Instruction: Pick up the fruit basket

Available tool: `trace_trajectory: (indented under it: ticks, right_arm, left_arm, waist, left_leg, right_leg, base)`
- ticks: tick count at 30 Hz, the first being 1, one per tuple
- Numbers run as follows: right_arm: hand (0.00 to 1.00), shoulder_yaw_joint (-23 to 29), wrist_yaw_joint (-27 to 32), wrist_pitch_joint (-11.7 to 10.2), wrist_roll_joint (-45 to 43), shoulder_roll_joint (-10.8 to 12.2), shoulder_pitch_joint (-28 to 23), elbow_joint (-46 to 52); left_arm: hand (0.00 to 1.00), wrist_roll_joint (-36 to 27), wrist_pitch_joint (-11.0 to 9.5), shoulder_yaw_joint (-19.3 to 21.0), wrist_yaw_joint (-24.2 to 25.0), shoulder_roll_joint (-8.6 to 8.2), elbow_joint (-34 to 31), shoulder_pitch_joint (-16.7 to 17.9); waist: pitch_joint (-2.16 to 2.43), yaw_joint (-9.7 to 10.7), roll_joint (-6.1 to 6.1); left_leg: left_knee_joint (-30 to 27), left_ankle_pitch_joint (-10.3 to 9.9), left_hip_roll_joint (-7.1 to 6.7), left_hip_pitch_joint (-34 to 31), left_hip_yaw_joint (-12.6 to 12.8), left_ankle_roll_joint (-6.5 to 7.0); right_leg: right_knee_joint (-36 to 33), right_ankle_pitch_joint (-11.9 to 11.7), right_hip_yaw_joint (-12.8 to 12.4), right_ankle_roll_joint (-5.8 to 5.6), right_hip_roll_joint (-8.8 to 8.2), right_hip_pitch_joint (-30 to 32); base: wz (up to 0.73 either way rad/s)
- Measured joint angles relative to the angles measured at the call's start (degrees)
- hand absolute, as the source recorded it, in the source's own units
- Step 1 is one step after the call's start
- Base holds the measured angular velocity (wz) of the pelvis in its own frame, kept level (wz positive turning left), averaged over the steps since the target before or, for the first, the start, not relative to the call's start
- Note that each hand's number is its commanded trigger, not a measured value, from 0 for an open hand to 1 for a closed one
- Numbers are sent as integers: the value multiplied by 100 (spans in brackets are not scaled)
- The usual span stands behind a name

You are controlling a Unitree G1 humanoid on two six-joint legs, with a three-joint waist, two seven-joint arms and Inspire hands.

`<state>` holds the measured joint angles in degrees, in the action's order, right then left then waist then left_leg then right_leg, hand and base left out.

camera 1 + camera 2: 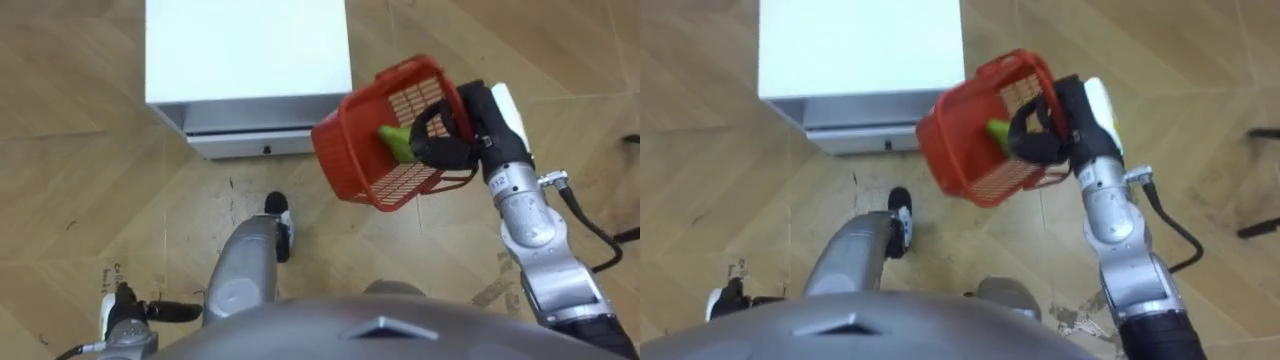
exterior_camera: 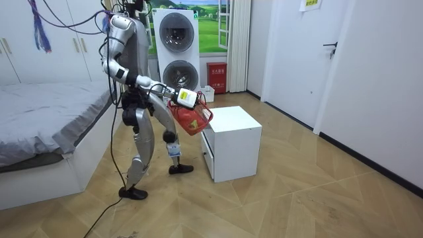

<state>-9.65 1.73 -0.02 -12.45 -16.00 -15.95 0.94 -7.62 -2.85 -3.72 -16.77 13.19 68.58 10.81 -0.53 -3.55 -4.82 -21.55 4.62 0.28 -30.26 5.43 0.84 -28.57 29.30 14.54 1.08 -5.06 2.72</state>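
The red plastic fruit basket (image 1: 360,150) hangs tilted in the air, just off the right front corner of the white cabinet (image 1: 248,60). A green fruit (image 1: 396,142) lies inside it. My right hand (image 1: 478,125) is shut on the basket's red handle (image 1: 432,118), fingers curled round it. In the room view I stand between the bed and the cabinet, with the basket (image 2: 192,119) held out in front at hip height. My left hand (image 1: 125,318) hangs low at the lower left, away from the basket.
The cabinet (image 2: 231,140) has a drawer on the side facing me. A bed (image 2: 46,112) stands at the room view's left. Stacked washing machines (image 2: 175,53) and a red box (image 2: 216,77) are behind me. Wooden floor lies open to the room view's right.
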Motion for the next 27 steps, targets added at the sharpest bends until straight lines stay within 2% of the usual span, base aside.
trace_trajectory:
  ticks: [3,6,9,12,13,14,15,16,17,18,19,20,21,22,23,24,25,26,27]
  right_arm:
    - [100,1,-265,7,-20,-14,11,272]
    - [100,29,-502,16,-89,-15,140,315]
    - [100,39,-636,19,-139,-12,221,361]
    - [100,37,-755,19,-142,-11,418,456]
    - [100,39,-768,19,-151,-10,534,456]
    - [100,40,-771,19,-149,-11,581,455]
    - [100,26,-777,19,-140,3,646,456]
    - [100,1,-777,18,-130,8,658,455]
    - [100,-18,-777,18,-145,8,655,455]
    - [100,-42,-781,18,-163,8,655,455]
    - [100,-41,-780,18,-170,15,660,455]
    - [100,-39,-780,18,-165,15,660,454]
    - [100,-41,-783,18,-160,39,665,424]
    - [100,-41,-792,17,-161,101,683,360]
    - [100,-46,-791,18,-164,139,709,309]
    - [100,-75,-792,33,-225,206,750,189]
    - [100,-150,-796,139,-283,231,749,155]
    - [100,-189,-796,177,-281,236,740,138]
    - [100,-292,-800,278,-280,238,740,133]
  left_arm:
    - [0,105,1,178,10,0,2,13]
    - [0,251,19,187,99,-1,6,64]
    - [0,332,61,185,264,-3,-3,66]
    - [0,332,80,188,295,-14,-27,47]
    - [0,334,78,195,295,-17,-87,38]
    - [0,333,78,209,294,-18,-90,11]
    - [0,330,73,263,291,-15,-97,-26]
    - [0,331,80,372,283,-15,-109,-42]
    - [0,331,84,400,264,-12,-108,-46]
    - [0,329,109,421,236,-20,-108,-47]
    - [0,332,149,423,233,-21,-118,-98]
    - [0,337,172,426,230,-19,-121,-102]
    - [0,337,209,416,225,-1,-183,-144]
    - [0,336,210,412,205,7,-275,-164]
    - [0,330,207,405,188,7,-295,-192]
    - [0,326,201,388,167,7,-295,-262]
    - [0,327,191,298,119,14,-303,-312]
    - [0,314,194,275,115,13,-294,-348]
    - [0,306,185,206,111,13,-277,-387]
  waist:
    - [8,-7,-61]
    - [2,-45,-176]
    - [7,-156,-217]
    - [-3,-238,-240]
    - [-10,-276,-239]
    - [-10,-284,-238]
    - [-12,-302,-217]
    - [-12,-302,-196]
    - [-14,-305,-201]
    - [-23,-303,-192]
    - [-21,-311,-175]
    - [-17,-316,-159]
    - [-27,-317,-130]
    - [-27,-321,-97]
    - [-34,-334,-83]
    - [-64,-374,-28]
    - [-68,-391,24]
    - [-77,-390,59]
    - [-78,-391,61]
  left_leg:
    - [8,3,-20,5,9,-7]
    - [-46,-97,-70,56,43,5]
    - [-378,-427,-68,103,136,55]
    - [-749,-830,-132,114,390,180]
    - [-890,-1008,-173,100,459,225]
    - [-948,-1091,-199,103,473,243]
    - [-1062,-1217,-208,117,477,296]
    - [-1185,-1385,-222,170,512,357]
    - [-1205,-1458,-250,226,519,384]
    - [-1200,-1572,-337,368,510,441]
    - [-1153,-1665,-414,503,479,498]
    - [-1117,-1700,-448,574,440,529]
    - [-997,-1750,-520,764,351,585]
    - [-847,-1781,-547,942,269,620]
    - [-762,-1782,-550,1035,231,623]
    - [-597,-1782,-520,1219,162,627]
    - [-464,-1784,-482,1374,78,629]
    - [-403,-1784,-475,1435,33,629]
    - [-279,-1784,-474,1574,-60,629]
  right_leg:
    - [58,0,-2,0,-12,-33]
    - [172,3,-4,-10,-80,-164]
    - [432,-22,-20,-100,-139,-468]
    - [514,41,-31,-262,-316,-698]
    - [403,38,-25,-326,-401,-719]
    - [243,23,-17,-355,-443,-680]
    - [-288,-49,-25,-475,-535,-536]
    - [-844,-224,-77,-529,-662,-364]
    - [-1140,-349,-110,-544,-711,-269]
    - [-1713,-706,-201,-464,-802,-46]
    - [-2241,-1185,-239,-363,-916,157]
    - [-2447,-1467,-251,-322,-957,245]
    - [-2757,-2053,-336,-267,-989,382]
    - [-2995,-2157,-391,-311,-971,539]
    - [-3071,-2043,-426,-339,-945,651]
    - [-3131,-1776,-508,-358,-791,890]
    - [-3073,-1596,-519,-374,-644,1176]
    - [-2976,-1525,-492,-385,-600,1284]
    - [-2598,-1406,-500,-411,-502,1459]
  base:
    - [0]
    - [0]
    - [-5]
    - [-5]
    - [-15]
    - [-4]
    - [11]
    - [15]
    - [16]
    - [12]
    - [15]
    - [20]
    - [20]
    - [17]
    - [11]
    - [12]
    - [17]
    - [25]
    - [32]
